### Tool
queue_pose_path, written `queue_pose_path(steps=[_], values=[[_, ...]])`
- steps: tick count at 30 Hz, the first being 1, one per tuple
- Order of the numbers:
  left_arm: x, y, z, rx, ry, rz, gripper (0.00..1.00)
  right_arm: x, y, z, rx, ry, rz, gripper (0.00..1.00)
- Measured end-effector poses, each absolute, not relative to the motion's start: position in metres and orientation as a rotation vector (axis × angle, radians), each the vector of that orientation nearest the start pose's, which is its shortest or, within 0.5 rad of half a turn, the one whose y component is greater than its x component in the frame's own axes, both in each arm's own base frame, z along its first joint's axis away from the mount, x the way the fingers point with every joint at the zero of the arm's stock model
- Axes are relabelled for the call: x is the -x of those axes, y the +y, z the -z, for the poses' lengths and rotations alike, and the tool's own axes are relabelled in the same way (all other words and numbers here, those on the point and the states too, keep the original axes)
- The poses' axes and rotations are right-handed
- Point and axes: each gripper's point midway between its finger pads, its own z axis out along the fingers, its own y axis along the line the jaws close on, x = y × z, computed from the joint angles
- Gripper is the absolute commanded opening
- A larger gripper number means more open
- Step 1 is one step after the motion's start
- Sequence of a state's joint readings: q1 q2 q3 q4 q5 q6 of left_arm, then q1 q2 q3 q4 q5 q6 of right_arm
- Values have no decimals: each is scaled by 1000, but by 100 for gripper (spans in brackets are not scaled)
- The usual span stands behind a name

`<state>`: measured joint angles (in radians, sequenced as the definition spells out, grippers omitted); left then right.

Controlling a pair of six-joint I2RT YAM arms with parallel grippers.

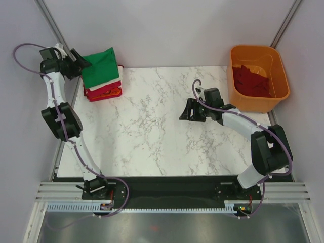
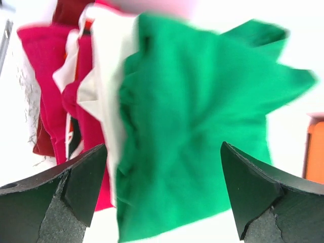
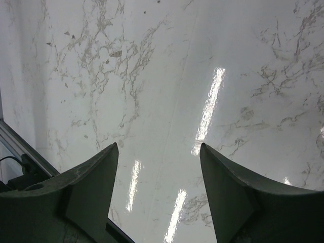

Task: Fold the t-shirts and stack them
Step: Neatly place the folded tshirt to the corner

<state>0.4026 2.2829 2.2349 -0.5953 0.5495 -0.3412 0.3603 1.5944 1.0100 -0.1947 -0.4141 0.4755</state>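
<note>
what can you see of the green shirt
The green shirt is plain bright green soft cloth, folded into a rough rectangle with creases and a loose corner. It lies topmost, on a cream-white shirt with red shirts below, at the table's far left corner. The open left gripper is at its left edge, not clamping it.

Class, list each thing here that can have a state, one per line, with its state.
green t-shirt: folded, on top of the stack.
stack of t-shirts: piled at the far left corner of the marble table.
dark red t-shirts: unfolded, heaped in the orange tub.
left gripper: open.
right gripper: open, empty.
</note>
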Motion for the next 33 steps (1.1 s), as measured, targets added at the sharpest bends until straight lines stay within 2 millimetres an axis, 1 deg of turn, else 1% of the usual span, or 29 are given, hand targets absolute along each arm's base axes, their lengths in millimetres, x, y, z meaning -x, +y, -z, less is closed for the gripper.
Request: queue_pose_path(steps=[3, 4, 5, 7, 8, 10, 11, 12, 13, 14, 16, 17, 19, 21, 23, 24, 26, 27, 29, 31, 33], values=[[-578, 133, -239, 466, 2044, 556, 100, -341, 225, -106, 80, 2447, -883, 73], [-575, 132, -256, 452, 2017, 550, 100, -341, 226, -105, 82, 2450, -884, 74], [-572, 130, -272, 439, 1989, 543, 94, -340, 226, -105, 85, 2451, -885, 73], [-565, 125, -307, 409, 1930, 529, 79, -340, 227, -105, 87, 2450, -886, 74], [-562, 122, -321, 393, 1907, 523, 65, -340, 227, -105, 88, 2450, -889, 74], [-555, 114, -353, 357, 1849, 509, 50, -339, 228, -105, 91, 2451, -892, 74], [-553, 110, -365, 340, 1826, 503, 42, -339, 228, -105, 92, 2451, -894, 74], [-553, 102, -378, 315, 1801, 501, 25, -339, 229, -106, 94, 2450, -895, 73], [-555, 93, -386, 292, 1783, 507, 22, -338, 229, -105, 94, 2451, -895, 73], [-557, 83, -391, 267, 1773, 516, 22, -338, 229, -105, 94, 2451, -895, 74], [-564, 59, -387, 229, 1782, 546, 21, -338, 229, -106, 95, 2451, -896, 74], [-569, 46, -381, 210, 1796, 568, 21, -338, 229, -105, 95, 2451, -896, 73], [-583, 21, -360, 186, 1835, 603, 21, -338, 229, -106, 96, 2451, -897, 74], [-598, 0, -329, 180, 1890, 628, 19, -338, 229, -106, 97, 2451, -897, 73], [-610, -17, -297, 183, 1946, 646, 15, -338, 229, -106, 97, 2452, -896, 74], [-616, -24, -281, 187, 1974, 651, 15, -338, 229, -106, 97, 2451, -897, 74], [-622, -30, -254, 204, 2024, 651, 14, -338, 229, -106, 97, 2451, -896, 74], [-625, -30, -244, 217, 2039, 643, 14, -338, 229, -106, 97, 2451, -897, 74], [-629, -26, -234, 236, 2056, 629, 15, -338, 229, -106, 97, 2452, -896, 74], [-631, -19, -237, 249, 2047, 607, 14, -338, 230, -106, 98, 2452, -897, 74], [-634, -13, -246, 254, 2019, 583, 15, -337, 230, -106, 99, 2452, -899, 74]])
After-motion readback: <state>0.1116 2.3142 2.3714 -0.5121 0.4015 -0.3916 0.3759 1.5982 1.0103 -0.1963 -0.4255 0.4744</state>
